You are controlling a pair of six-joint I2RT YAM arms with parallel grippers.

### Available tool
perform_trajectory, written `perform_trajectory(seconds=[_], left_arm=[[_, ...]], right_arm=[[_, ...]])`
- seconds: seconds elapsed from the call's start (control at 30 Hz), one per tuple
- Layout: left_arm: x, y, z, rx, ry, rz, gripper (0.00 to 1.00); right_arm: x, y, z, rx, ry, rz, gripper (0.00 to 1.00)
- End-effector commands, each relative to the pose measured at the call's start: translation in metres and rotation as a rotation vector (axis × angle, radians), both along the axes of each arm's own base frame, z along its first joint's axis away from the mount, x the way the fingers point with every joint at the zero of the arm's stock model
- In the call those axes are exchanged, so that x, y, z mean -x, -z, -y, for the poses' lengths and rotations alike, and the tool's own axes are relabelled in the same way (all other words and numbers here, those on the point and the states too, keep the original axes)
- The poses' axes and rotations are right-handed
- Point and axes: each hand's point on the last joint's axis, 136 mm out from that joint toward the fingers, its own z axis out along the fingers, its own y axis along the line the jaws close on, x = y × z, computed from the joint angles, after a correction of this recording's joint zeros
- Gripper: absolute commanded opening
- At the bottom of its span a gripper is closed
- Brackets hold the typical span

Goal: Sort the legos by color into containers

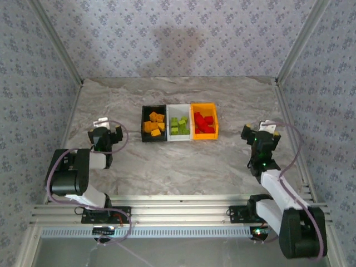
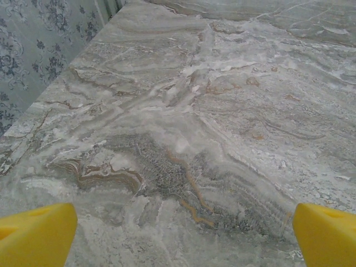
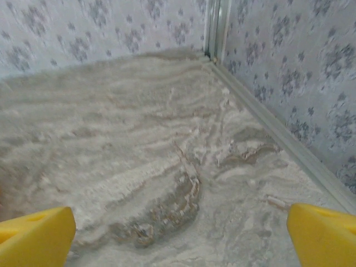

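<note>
Looking at the middle of the overhead frame, the legos (image 1: 154,124) all lie inside the containers (image 1: 179,105): orange-yellow in the black bin (image 1: 143,119), green in the white bin (image 1: 168,130), red in the orange bin (image 1: 216,125). The left gripper (image 1: 109,129), mid-left, and the right gripper (image 1: 257,131), mid-right, both gape wide, empty, over bare table (image 1: 222,164). To my eye only parking is left: both arms should steer well clear of the bins so nothing gets nudged.

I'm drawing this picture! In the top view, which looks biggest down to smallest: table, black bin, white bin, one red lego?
1. table
2. black bin and white bin: they look alike, so a tie
3. red lego, by far the smallest
</note>
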Motion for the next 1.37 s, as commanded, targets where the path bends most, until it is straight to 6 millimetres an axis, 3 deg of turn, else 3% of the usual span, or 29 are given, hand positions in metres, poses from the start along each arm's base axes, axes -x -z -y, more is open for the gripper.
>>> perform_trajectory(seconds=[0.0,0.27,1.33], left_arm=[[-0.004,-0.012,0.0,0.017,-0.006,0.048,0.99],[-0.004,-0.012,0.001,0.018,0.0,0.05,0.99],[-0.006,-0.014,0.002,0.011,0.005,0.051,0.99]], right_arm=[[-0.024,-0.001,-0.009,0.054,-0.081,0.066,1.0],[-0.054,0.059,-0.017,0.06,-0.188,-0.032,1.0],[-0.06,0.06,-0.014,0.03,-0.192,-0.059,1.0]])
